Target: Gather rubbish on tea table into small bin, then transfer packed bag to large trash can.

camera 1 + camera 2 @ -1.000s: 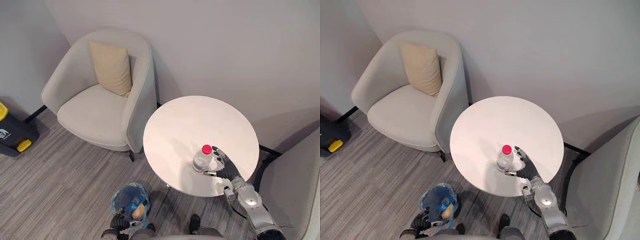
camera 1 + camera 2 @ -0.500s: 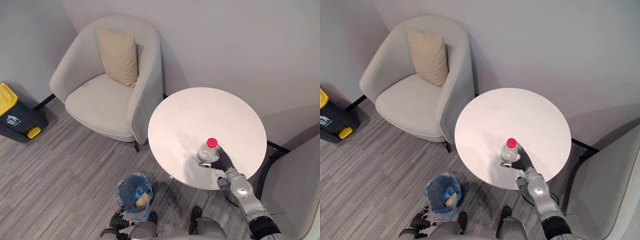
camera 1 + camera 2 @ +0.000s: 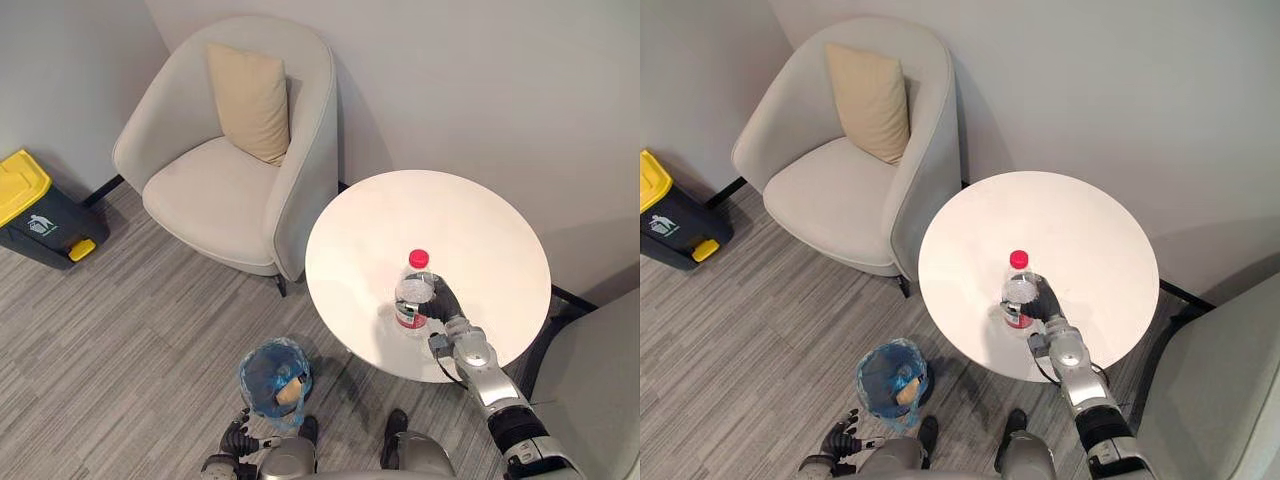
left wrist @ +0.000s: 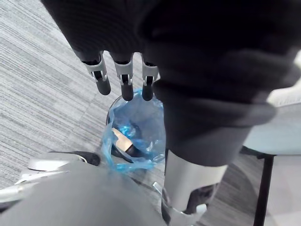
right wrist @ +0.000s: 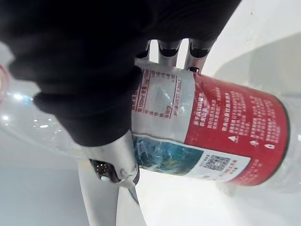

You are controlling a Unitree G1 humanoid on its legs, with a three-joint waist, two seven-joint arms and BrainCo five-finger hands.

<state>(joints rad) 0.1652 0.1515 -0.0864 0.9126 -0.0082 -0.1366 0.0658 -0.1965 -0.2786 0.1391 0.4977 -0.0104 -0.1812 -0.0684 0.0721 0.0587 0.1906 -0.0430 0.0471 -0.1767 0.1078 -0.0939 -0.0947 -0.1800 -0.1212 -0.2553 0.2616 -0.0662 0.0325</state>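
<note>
One bottle [image 3: 408,292], upright on the table [image 3: 470,225]: my right hand [image 3: 447,303], spread beside it a second ago, now clenches round its label. Grasp made; lift next, I judge. Small bin [image 3: 275,375] sits just beyond my slack left hand [image 4: 123,77].

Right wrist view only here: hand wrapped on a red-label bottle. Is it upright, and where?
Observer: The bottle is upright in the right hand, pink cap up, at the near part of the round white table.
Operator: Small bin?
Observer: The bin is on the floor left of the table, lined with a blue bag, with a tan item inside.
Operator: Left hand?
Observer: The left hand is low by the bin, fingers straight, holding nothing.
</note>
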